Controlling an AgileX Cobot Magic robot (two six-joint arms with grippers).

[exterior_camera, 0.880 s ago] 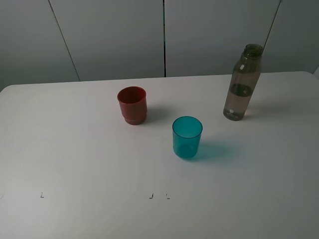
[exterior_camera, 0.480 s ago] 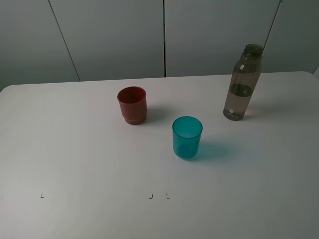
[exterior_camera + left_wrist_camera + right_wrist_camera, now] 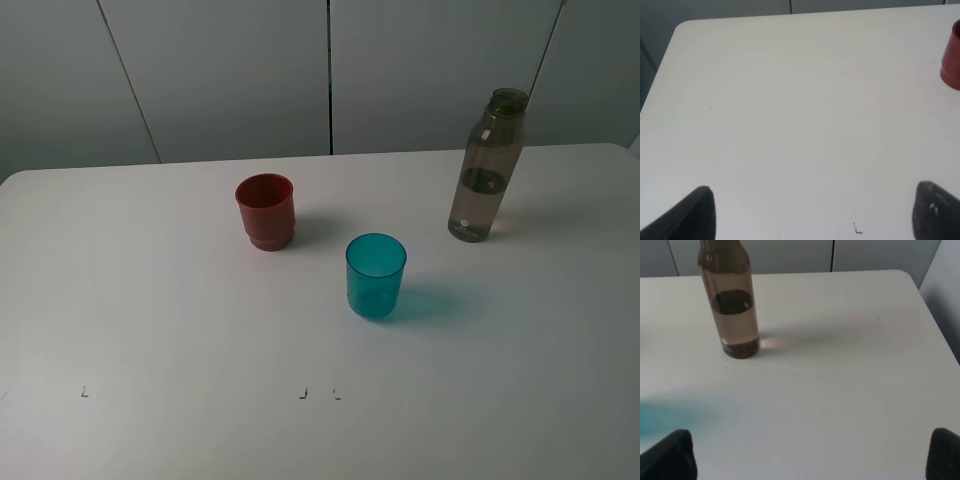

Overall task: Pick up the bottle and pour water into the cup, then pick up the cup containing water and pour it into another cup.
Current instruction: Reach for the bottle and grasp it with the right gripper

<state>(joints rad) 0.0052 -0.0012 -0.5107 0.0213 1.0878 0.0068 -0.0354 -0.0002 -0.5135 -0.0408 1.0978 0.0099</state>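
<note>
The bottle (image 3: 487, 165) is seen standing upright on the table (image 3: 150, 300), well ahead of the right hand (image 3: 807, 455), which is spread wide with nothing held. The teal cup (image 3: 376, 276) is stood further toward the left hand (image 3: 815, 212). The red cup (image 3: 266, 211) is seen ahead of that hand, which is also spread wide and empty.

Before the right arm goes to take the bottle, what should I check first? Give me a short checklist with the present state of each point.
1. The bottle stands upright, nothing touching it: ok.
2. Its mouth is uncapped: ok, it looks open.
3. Water inside it: ok, a level shows about halfway up.
4. The right fingers are spread wide, nothing between them: ok.
5. The teal cup is upright and apart from the red cup: ok.
6. Height of the right fingers above the table: cannot tell.
</note>
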